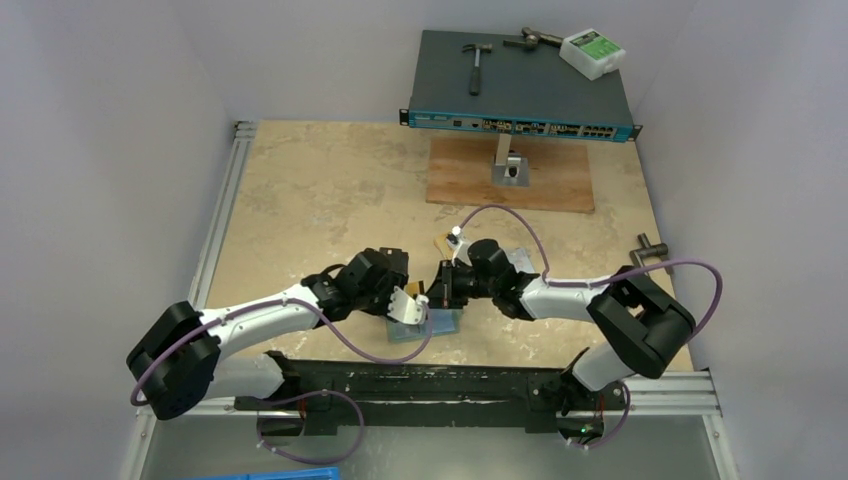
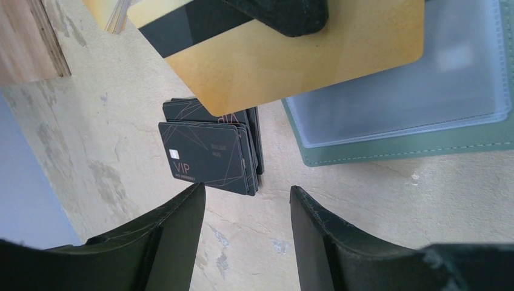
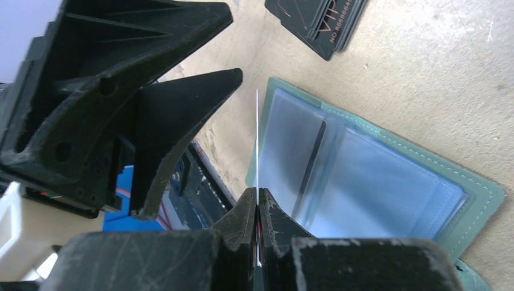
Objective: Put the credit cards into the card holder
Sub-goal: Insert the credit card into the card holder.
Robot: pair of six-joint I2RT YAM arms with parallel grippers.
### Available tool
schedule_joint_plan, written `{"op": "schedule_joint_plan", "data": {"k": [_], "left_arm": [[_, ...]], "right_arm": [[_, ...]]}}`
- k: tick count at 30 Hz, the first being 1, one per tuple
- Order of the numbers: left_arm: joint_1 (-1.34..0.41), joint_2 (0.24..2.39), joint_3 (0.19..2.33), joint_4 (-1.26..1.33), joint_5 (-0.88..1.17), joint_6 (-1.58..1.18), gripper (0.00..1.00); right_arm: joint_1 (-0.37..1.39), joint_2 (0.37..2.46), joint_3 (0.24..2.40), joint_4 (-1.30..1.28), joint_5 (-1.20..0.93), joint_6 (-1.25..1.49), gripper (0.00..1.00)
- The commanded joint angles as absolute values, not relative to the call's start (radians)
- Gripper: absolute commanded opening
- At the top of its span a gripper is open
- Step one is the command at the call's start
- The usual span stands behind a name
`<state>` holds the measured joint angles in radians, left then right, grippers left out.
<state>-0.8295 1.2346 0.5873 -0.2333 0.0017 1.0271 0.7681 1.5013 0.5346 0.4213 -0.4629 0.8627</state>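
- At the near middle of the table (image 1: 300,200), just beyond the arm bases, the teal card holder (image 1: 440,324) lies open with its clear sleeves facing up.
- Over it, the right end effector (image 3: 257,200) is pinched closed on a gold credit card (image 2: 291,66) with a black stripe. The card is held on edge above one sleeve and is not yet slid in.
- Just beside it, the left end effector (image 2: 247,197) hangs part-spread and empty above bare table.
- Farther out, a stack of black VIP cards (image 2: 209,151) lies near the holder's corner, with a few gold-edged cards (image 2: 112,13) beyond. All of these are left to load, so I judge the task to be at an early stage.
- The right wrist view shows the held card only as a thin line. It also shows a dark streak in one sleeve, and I cannot tell whether that is a card already inserted.
- The left wrist view shows the card's face best.
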Motion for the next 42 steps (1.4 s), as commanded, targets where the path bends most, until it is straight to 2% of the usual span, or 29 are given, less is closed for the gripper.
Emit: {"op": "schedule_joint_plan", "data": {"k": [1, 2, 3, 4, 5, 19, 31, 34, 38, 42], "left_arm": [[-0.826, 1.213, 0.605, -0.263, 0.056, 1.062, 0.53], [-0.83, 1.214, 0.603, -0.267, 0.063, 1.07, 0.53], [-0.839, 1.217, 0.598, -0.262, 0.066, 1.082, 0.53], [-0.851, 1.223, 0.59, -0.256, 0.068, 1.095, 0.53], [-0.864, 1.228, 0.58, -0.246, 0.066, 1.113, 0.53], [-0.923, 1.246, 0.469, -0.174, 0.096, 1.288, 0.53], [-0.952, 1.251, 0.431, -0.108, 0.102, 1.278, 0.52], [-0.968, 1.26, 0.449, -0.143, 0.102, 1.262, 0.46], [-0.981, 1.271, 0.5, -0.21, 0.11, 1.214, 0.3], [-0.99, 1.281, 0.534, -0.229, 0.103, 1.144, 0.26]], "right_arm": [[0.775, 1.537, 0.555, 0.385, -0.437, 0.836, 0.0], [0.775, 1.544, 0.555, 0.38, -0.433, 0.833, 0.0], [0.776, 1.404, 0.555, 0.379, -0.435, 0.828, 0.0], [0.776, 1.538, 0.556, 0.375, -0.439, 0.824, 0.0], [0.775, 1.557, 0.557, 0.373, -0.448, 0.82, 0.0], [0.74, 1.523, 0.503, 0.394, -0.455, 0.848, 0.0], [0.74, 1.508, 0.462, 0.421, -0.412, 0.899, 0.0], [0.741, 1.505, 0.457, 0.432, -0.395, 0.914, 0.0], [0.74, 1.508, 0.458, 0.428, -0.379, 0.929, 0.0], [0.741, 1.498, 0.454, 0.403, -0.371, 0.932, 0.0]]}}
